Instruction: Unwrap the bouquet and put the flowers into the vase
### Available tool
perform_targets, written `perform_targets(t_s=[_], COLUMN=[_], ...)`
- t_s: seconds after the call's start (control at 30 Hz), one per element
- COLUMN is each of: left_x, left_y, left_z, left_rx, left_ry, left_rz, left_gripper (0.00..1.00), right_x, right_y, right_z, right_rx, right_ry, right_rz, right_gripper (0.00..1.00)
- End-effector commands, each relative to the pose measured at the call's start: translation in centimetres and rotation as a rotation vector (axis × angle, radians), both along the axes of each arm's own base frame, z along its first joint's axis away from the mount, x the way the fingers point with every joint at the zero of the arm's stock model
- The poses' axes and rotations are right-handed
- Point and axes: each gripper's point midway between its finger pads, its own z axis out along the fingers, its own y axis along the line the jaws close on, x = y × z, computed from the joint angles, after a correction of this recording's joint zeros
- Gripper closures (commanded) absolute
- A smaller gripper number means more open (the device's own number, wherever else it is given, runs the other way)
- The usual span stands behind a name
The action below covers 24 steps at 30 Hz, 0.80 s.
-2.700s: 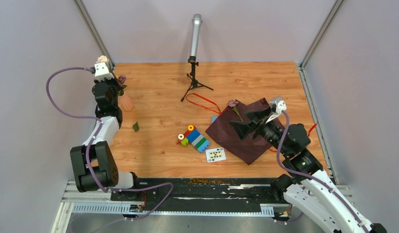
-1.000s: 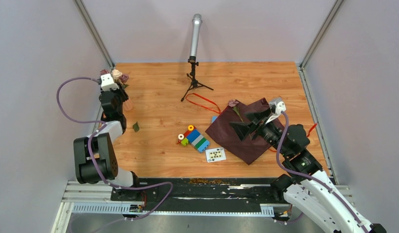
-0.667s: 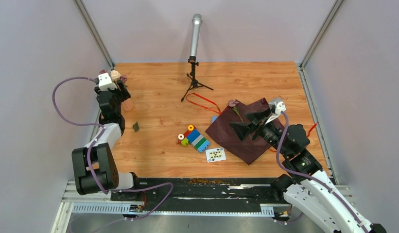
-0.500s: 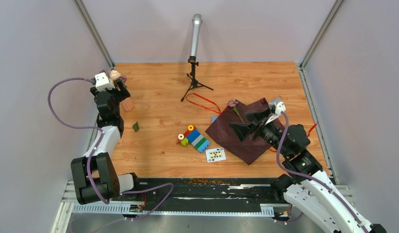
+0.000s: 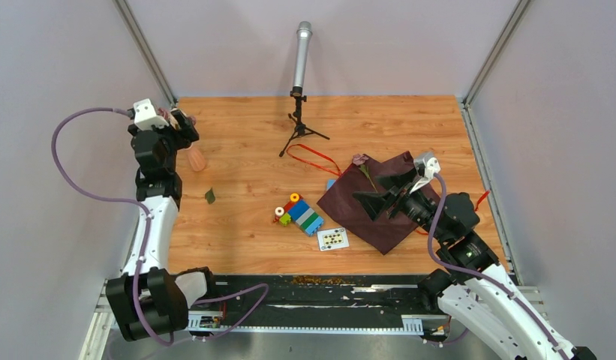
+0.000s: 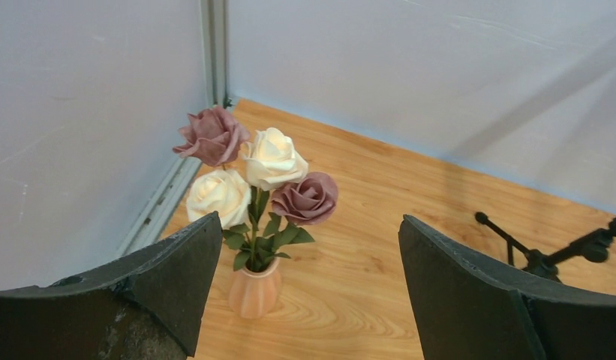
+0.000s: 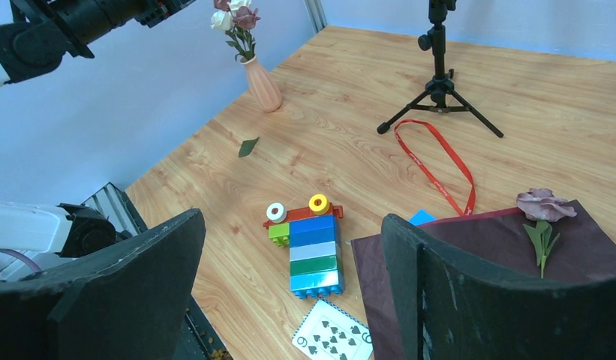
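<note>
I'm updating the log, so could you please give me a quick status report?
Left gripper and right gripper, jaws open, empty. Four roses in vase; one rose lies on paper. Toy blocks beside paper, clear of rose.

Both arms out, both sets of jaws spread wide, nothing held.
My left arm (image 5: 151,225) stretches long from its base up the left side. Its wrist is bent so the left gripper (image 6: 311,240) looks forward and slightly down, and its two dark fingers (image 6: 177,277) stand well apart. My right arm (image 5: 481,296) reaches in from the near right with the elbow folded and the wrist angled toward the middle. The right gripper (image 7: 292,225) hangs raised, its jaws just as wide with nothing between them.
</note>
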Motion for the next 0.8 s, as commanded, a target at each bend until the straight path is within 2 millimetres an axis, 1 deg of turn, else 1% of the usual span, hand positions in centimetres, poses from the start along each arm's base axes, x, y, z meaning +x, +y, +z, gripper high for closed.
perform_targets(t_s=[0.0, 0.07, 0.1, 0.13, 0.17, 0.23, 0.3, 0.33, 0.37, 0.4, 0.47, 0.53, 0.63, 0.7, 0.77], left_x=[-0.5, -0.6, -0.8, -0.8, -0.9, -0.8, -0.5, -0.4, -0.3, -0.3, -0.5, -0.8, -1.4, -1.8, -2.3], left_y=[-2.1, -3.1, -3.8, -4.9, -5.8, -8.4, -10.8, -12.7, -13.9, -15.2, -17.3, -19.0, -20.4, -20.6, -20.7], left_z=[2.7, 2.9, 2.7, 3.2, 2.7, 3.0, 2.4, 1.9, 1.4, 0.7, -0.3, -1.1, -2.5, -3.4, -3.8], left_rx=[-0.059, -0.051, -0.042, -0.02, -0.01, -0.002, -0.016, -0.021, -0.023, -0.025, -0.034, -0.051, -0.065, -0.067, -0.059], left_ry=[0.012, 0.058, 0.097, 0.116, 0.145, 0.152, 0.173, 0.193, 0.215, 0.24, 0.277, 0.29, 0.309, 0.338, 0.358], left_rz=[-0.1, -0.151, -0.175, -0.2, -0.219, -0.289, -0.36, -0.417, -0.456, -0.495, -0.57, -0.626, -0.685, -0.702, -0.714], left_gripper=[0.06, 0.06, 0.06, 0.06, 0.06, 0.06, 0.06, 0.06, 0.06, 0.06, 0.06, 0.06, 0.06, 0.06, 0.06], right_x=[-0.1, 0.7, 1.2, 1.8, 2.2, 3.2, 4.2, 4.7, 5.2, 5.9, 6.8, 7.5, 8.6, 9.3, 9.6], right_y=[-0.1, -0.3, -0.5, -0.6, -0.7, -0.9, -1.3, -1.6, -1.7, -2.3, -2.9, -3.4, -4.6, -5.8, -6.5], right_z=[1.9, 1.3, 0.9, 0.2, -0.5, -1.8, -3.1, -3.7, -4.5, -5.1, -6.3, -7.6, -9.8, -11.5, -13.0], right_rx=[0.001, -0.016, -0.029, -0.053, -0.074, -0.121, -0.166, -0.188, -0.212, -0.234, -0.267, -0.296, -0.326, -0.343, -0.349], right_ry=[-0.051, -0.032, -0.016, 0.006, 0.028, 0.077, 0.131, 0.159, 0.192, 0.218, 0.27, 0.321, 0.41, 0.48, 0.541], right_rz=[0.003, -0.034, -0.059, -0.079, -0.098, -0.137, -0.186, -0.211, -0.228, -0.279, -0.322, -0.349, -0.381, -0.413, -0.412], right_gripper=[0.12, 0.11, 0.11, 0.12, 0.12, 0.12, 0.13, 0.13, 0.14, 0.14, 0.14, 0.14, 0.15, 0.17, 0.2])
